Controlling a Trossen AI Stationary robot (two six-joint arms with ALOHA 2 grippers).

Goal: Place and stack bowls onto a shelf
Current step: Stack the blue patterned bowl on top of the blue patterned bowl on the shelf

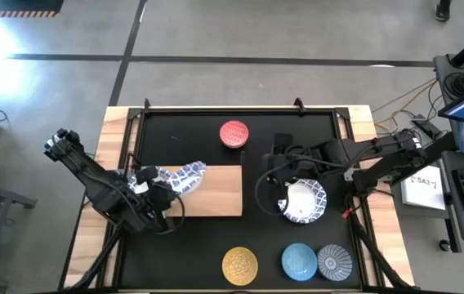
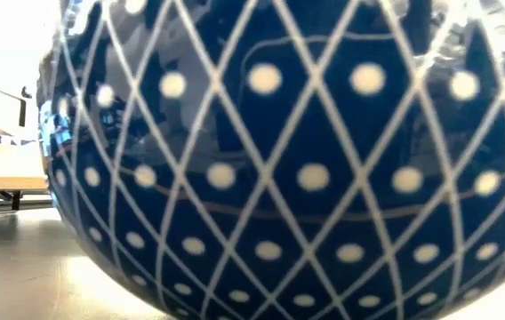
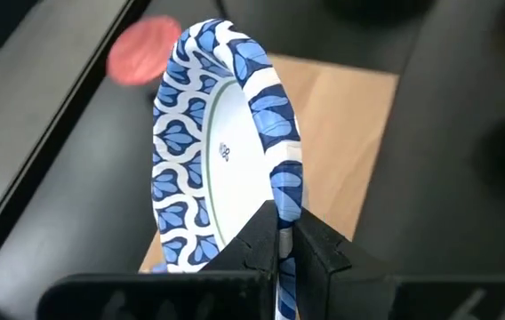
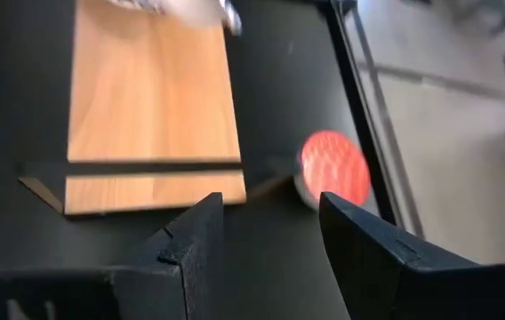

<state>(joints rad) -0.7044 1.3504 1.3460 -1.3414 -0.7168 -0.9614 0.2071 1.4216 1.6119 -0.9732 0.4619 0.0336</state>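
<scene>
My left gripper [image 1: 158,188] is shut on a large white bowl with a blue patterned rim [image 1: 181,176], held tilted on edge over the left part of the light-wood shelf [image 1: 220,196]. My right gripper [image 1: 275,166] is open and empty [image 4: 270,209], right of the shelf, beside another large white bowl [image 1: 304,202] that sits on the table under the right arm. The red bowl [image 1: 234,133] sits beyond the shelf. The yellow [image 1: 239,264], light blue [image 1: 298,260] and grey-blue [image 1: 335,261] bowls stand in a row near the front edge. My left gripper pinches the bowl's rim [image 3: 281,200], one finger on the inner side and one on the outer side. The fingers come from the table's left. The bowl stands nearly on edge, its hollow facing sideways. Whether its lower rim touches the shelf, I cannot tell.
The yellow bowl's dark blue patterned outside [image 2: 279,160] fills the low view. The table's black top has raised wooden edges [image 1: 118,122]. The right part of the shelf [image 4: 150,98] is bare wood. Cables and a keyboard lie beyond the right edge.
</scene>
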